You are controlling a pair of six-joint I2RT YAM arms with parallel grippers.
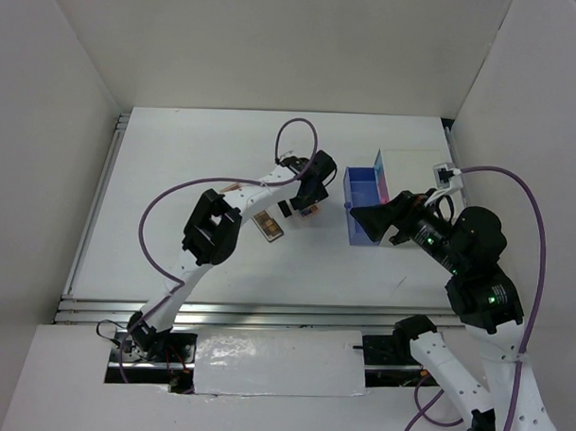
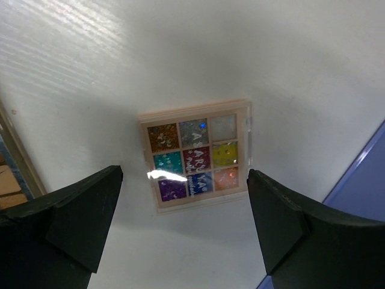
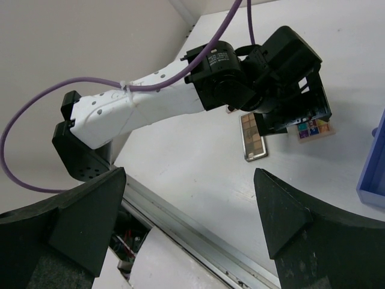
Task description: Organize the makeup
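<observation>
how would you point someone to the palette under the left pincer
Find the open blue tray right of the middle of the table in the overhead view. Just left of it, below the open left pincer, a small square palette lies flat. Unlike the longer palette of brownish shades nearby, it has a three-by-three grid of glittery pans in mixed bright colours.

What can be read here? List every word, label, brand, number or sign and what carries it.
No text can be quoted with confidence.
Square pale-pink palette of nine glittery colour pans: pale letter-like marks across the pans, too blurred to read.
Black wrist housing of the left arm: small white print, too small to read.
</observation>
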